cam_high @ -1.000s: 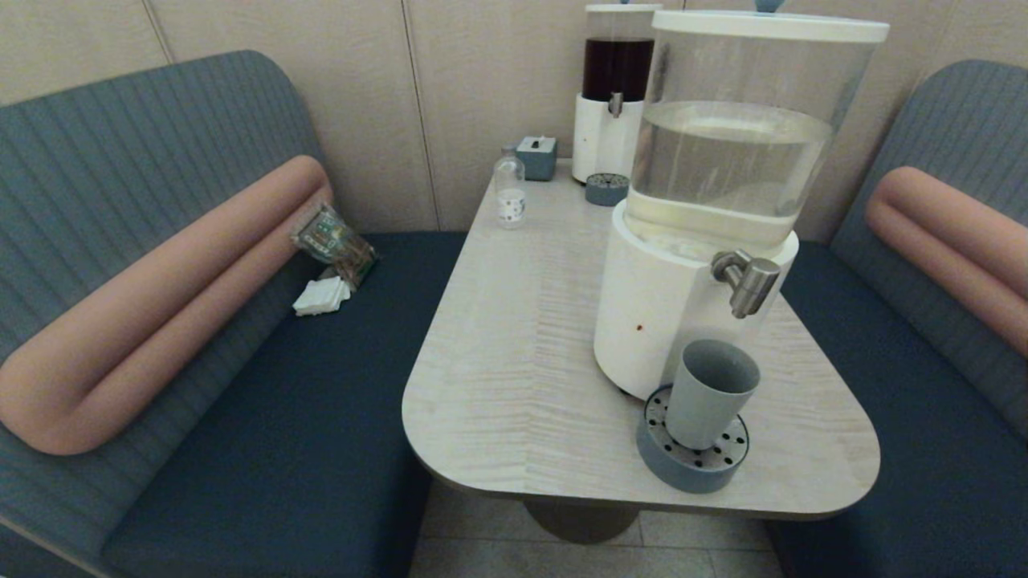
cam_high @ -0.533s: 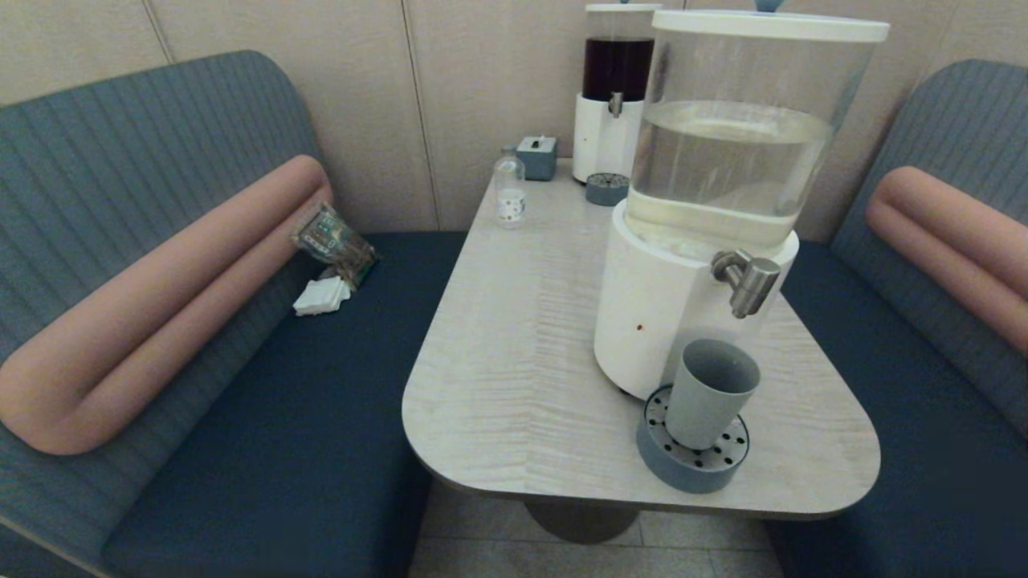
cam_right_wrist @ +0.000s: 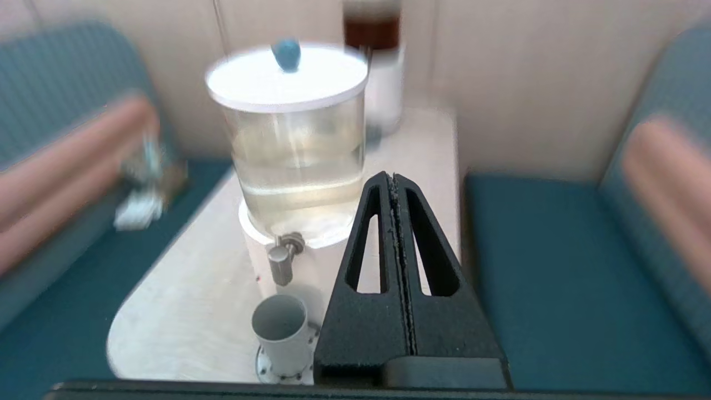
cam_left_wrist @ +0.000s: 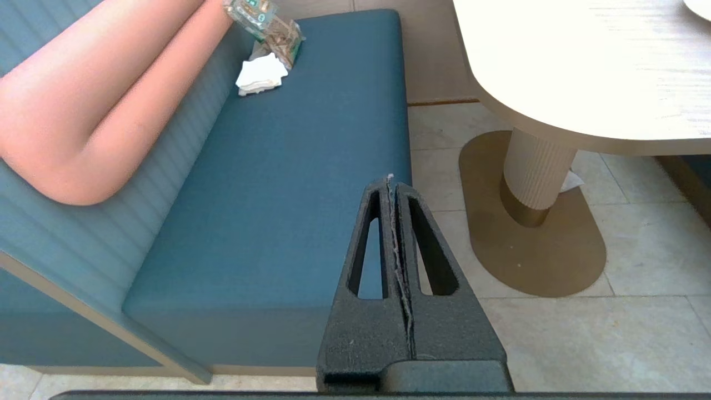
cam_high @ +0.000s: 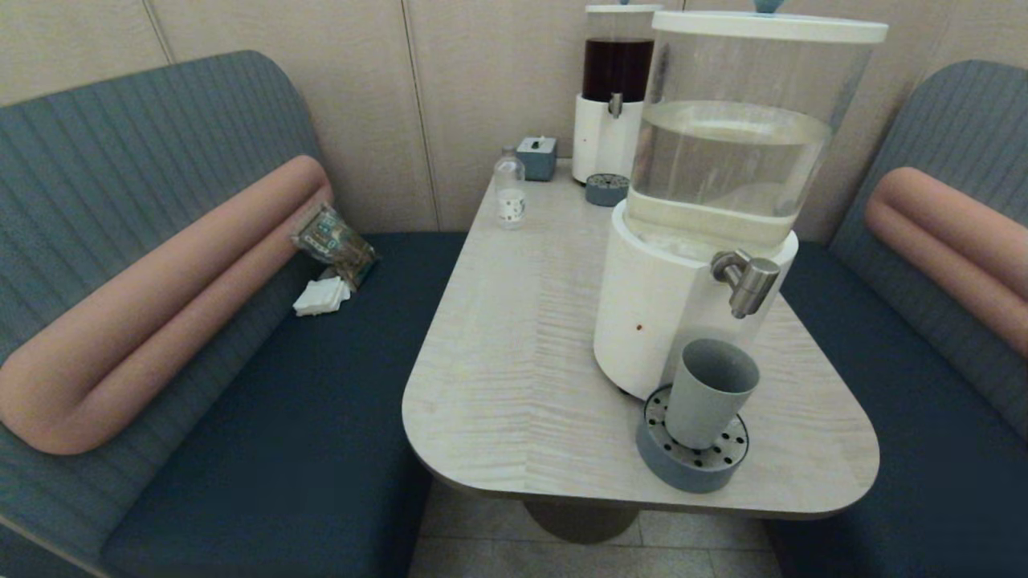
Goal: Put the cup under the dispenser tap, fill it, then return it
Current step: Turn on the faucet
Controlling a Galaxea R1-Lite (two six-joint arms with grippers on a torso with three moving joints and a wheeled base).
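Observation:
The grey-blue cup (cam_high: 710, 392) stands upright on the round perforated drip tray (cam_high: 691, 457), directly below the brushed-metal dispenser tap (cam_high: 748, 281) of the big white-based dispenser (cam_high: 683, 305). In the right wrist view the cup (cam_right_wrist: 280, 333) and the tap (cam_right_wrist: 280, 262) lie ahead, with my right gripper (cam_right_wrist: 393, 179) shut and empty, held back from the table's near edge. My left gripper (cam_left_wrist: 390, 181) is shut and empty, hanging low over the bench edge and floor. Neither arm shows in the head view.
A dark-liquid dispenser (cam_high: 614, 88) with its own small tray (cam_high: 606, 189), a clear bottle (cam_high: 509, 189) and a small box (cam_high: 536, 156) stand at the table's far end. Benches flank the table (cam_high: 514, 353); a snack bag (cam_high: 333, 241) and napkins (cam_high: 321, 297) lie on the left one.

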